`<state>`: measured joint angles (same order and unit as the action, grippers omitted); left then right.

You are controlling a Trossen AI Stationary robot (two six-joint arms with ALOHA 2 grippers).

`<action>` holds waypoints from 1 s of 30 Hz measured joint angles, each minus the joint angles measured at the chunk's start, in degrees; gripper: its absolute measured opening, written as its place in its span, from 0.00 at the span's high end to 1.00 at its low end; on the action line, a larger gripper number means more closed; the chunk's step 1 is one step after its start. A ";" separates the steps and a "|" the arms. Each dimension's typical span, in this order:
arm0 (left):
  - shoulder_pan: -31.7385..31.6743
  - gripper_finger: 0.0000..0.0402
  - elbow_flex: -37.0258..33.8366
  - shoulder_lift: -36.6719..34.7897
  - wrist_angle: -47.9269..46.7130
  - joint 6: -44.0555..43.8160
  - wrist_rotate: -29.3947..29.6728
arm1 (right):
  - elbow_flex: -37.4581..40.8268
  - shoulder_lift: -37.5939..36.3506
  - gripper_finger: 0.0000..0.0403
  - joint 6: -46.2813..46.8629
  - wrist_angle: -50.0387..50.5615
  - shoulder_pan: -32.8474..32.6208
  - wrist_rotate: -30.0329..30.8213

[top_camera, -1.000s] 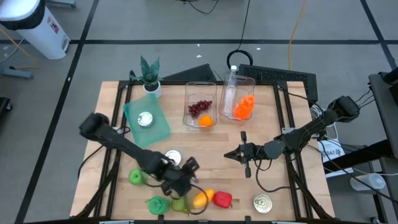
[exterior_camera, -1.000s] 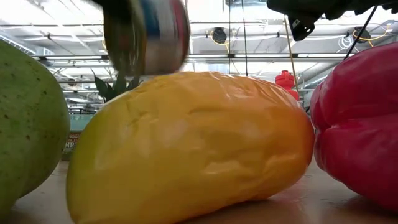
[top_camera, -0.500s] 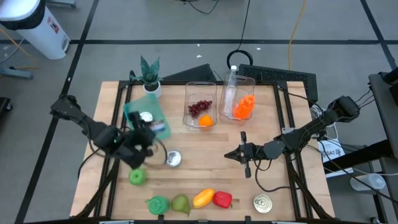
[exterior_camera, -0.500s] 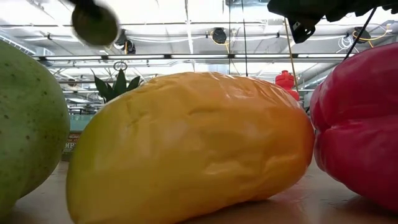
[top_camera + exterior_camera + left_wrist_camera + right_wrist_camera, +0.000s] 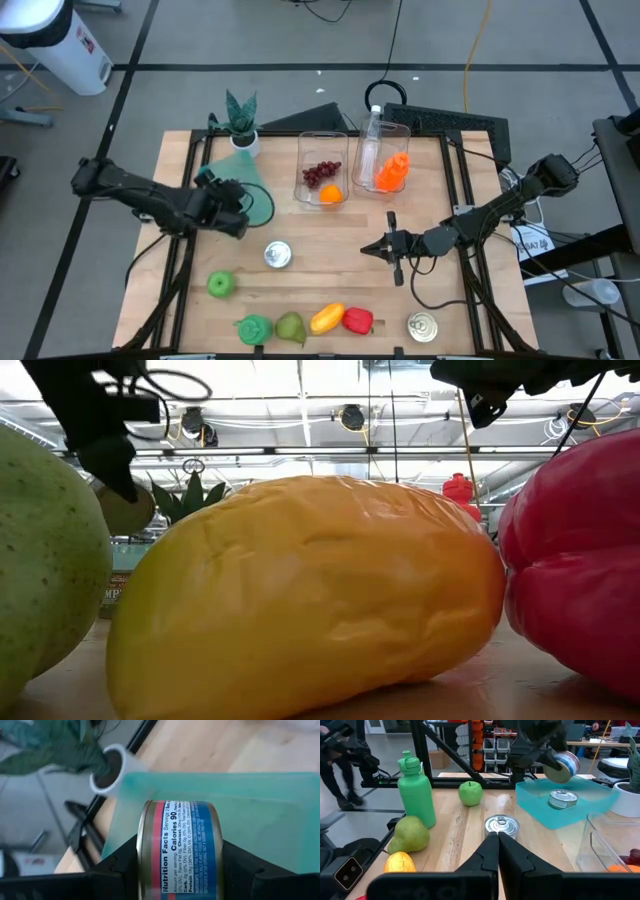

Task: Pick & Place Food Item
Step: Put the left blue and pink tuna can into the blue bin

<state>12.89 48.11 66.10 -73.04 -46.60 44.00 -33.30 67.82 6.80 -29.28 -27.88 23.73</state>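
Wooden table (image 5: 330, 260) under both arms; teal bin (image 5: 570, 807) at back left, one can (image 5: 563, 798) lying inside it; clear container (image 5: 323, 168) with grapes and an orange beside it; left gripper (image 5: 232, 205) clamped on blue-labelled can (image 5: 182, 852), held above bin's near edge; right gripper (image 5: 366, 248) pinched shut, empty, hovering mid-table; loose can (image 5: 278, 255) on bare wood; mango (image 5: 310, 595), red pepper (image 5: 580, 555), pear (image 5: 409, 834), green apple (image 5: 220, 285) along front edge.
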 joint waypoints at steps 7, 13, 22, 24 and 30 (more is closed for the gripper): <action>-8.58 0.53 -0.24 4.82 -0.14 2.28 -0.55 | 0.00 0.00 1.00 -0.65 0.41 0.00 0.00; -14.38 0.53 -0.24 11.54 -0.21 4.73 -2.39 | 0.00 0.01 1.00 -1.71 1.05 0.00 0.00; -18.12 0.53 -0.24 17.56 -0.56 4.27 -1.98 | 0.00 0.01 1.00 -1.71 1.67 0.00 -0.01; -18.38 0.53 -0.24 18.27 -0.57 4.32 -1.98 | 0.00 0.00 1.00 -1.71 1.66 0.00 0.00; -18.56 0.53 -0.22 19.97 -0.87 4.50 -1.99 | 0.00 0.01 1.00 -1.71 1.59 0.04 0.04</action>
<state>-5.67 47.90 86.07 -73.91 -42.10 42.01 -33.30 67.83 5.08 -27.68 -27.83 23.77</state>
